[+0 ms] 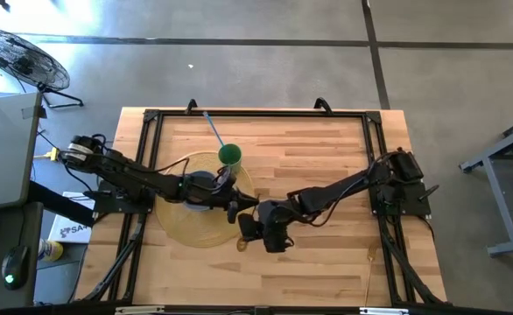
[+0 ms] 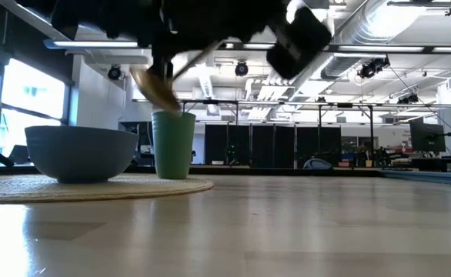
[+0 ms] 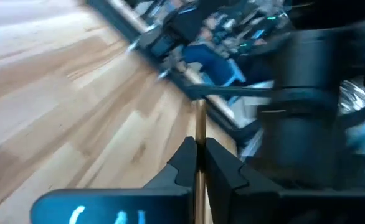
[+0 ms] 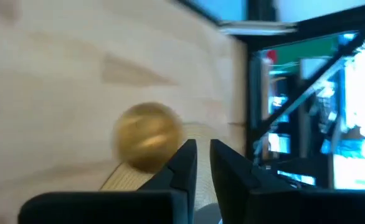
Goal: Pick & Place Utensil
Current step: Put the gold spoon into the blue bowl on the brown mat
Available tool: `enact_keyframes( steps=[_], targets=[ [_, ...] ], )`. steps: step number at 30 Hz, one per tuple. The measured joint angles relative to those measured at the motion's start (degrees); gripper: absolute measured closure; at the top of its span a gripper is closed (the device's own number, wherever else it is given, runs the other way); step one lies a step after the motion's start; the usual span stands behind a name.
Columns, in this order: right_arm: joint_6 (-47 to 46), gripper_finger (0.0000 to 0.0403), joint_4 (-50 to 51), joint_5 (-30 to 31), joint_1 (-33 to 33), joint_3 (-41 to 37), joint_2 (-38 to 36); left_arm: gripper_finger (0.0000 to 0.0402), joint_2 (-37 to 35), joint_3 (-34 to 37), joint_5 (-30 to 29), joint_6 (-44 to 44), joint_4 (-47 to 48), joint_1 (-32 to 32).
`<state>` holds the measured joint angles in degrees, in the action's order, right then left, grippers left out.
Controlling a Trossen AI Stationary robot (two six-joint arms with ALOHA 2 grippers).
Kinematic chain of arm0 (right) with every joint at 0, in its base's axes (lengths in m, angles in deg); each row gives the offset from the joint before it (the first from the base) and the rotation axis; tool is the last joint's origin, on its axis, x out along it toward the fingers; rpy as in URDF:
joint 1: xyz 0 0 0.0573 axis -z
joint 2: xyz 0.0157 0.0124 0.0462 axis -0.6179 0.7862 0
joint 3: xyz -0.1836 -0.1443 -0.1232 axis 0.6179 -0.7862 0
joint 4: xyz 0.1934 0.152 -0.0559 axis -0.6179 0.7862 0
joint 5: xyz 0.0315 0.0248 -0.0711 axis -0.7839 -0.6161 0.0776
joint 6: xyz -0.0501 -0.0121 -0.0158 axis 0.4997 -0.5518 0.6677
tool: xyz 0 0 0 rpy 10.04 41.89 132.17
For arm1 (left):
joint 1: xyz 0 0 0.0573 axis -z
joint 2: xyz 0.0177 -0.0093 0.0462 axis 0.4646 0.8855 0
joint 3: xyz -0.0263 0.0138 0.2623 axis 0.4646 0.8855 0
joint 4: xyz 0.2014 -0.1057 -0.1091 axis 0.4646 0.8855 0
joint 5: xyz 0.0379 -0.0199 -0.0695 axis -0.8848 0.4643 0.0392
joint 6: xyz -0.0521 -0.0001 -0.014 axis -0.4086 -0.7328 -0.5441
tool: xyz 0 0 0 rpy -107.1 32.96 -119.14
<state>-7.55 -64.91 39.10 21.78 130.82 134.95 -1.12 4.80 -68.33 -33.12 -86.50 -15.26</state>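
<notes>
Wood-plank surface (image 1: 309,166) inside a black frame, both arms meeting near its middle. Round woven mat (image 1: 179,223) lies left of centre, carrying a grey bowl (image 2: 81,152) and a green cup (image 1: 230,155) with a blue-handled utensil (image 1: 213,128) standing in it. Left pincer (image 3: 197,163) sits over the mat's edge, clamped on a thin gold spoon handle (image 3: 199,127). Right pincer (image 4: 203,163) is just beside it, fingers narrow with nothing between them; the gold spoon bowl (image 4: 147,135) shows close by, off the surface.
</notes>
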Motion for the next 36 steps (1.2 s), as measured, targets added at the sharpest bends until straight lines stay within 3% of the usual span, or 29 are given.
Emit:
enact_keyframes(
  steps=[3, 8, 15, 19, 24, 31, 36],
  targets=[
    [-5.39, 0.0353, -2.58, 3.32, -0.85, 0.05, -0.08, 0.0394, -0.33, 0.05, 0.41, -0.14, 1.18, -0.08],
    [-8.09, 0.0334, -3.05, 15.2, -2.0, 0.04, -0.08, 0.0398, -3.24, 0.03, 3.21, -0.21, 4.89, -0.02],
    [-17.16, 0.0338, -1.52, 23.56, -3.96, 0.01, -0.08, 0.0398, -16.06, 0.05, -1.46, 2.18, 21.5, -0.02],
    [-21.68, 0.0345, -1.48, 24.05, -3.98, 0.01, -0.08, 0.0398, -25.69, 0.03, -7.08, 3.47, 31.3, 0.48],
    [-26.5, 0.0355, -0.64, 23.77, -3.1, 0.01, -0.08, 0.0398, -36.58, 1.86, -18.96, 3.81, 41.28, 2.42],
    [-33.38, 0.0368, 1.52, 21.95, -1.27, 0.01, -0.08, 0.0398, -49.07, 9.52, -31.44, 3.7, 42.54, 2.98],
    [-38.04, 0.0375, 3.05, 21.95, -0.54, 0.01, -0.08, 0.0398, -54.22, 16.33, -39.0, -1.3, 42.83, 2.98]
  ],
)
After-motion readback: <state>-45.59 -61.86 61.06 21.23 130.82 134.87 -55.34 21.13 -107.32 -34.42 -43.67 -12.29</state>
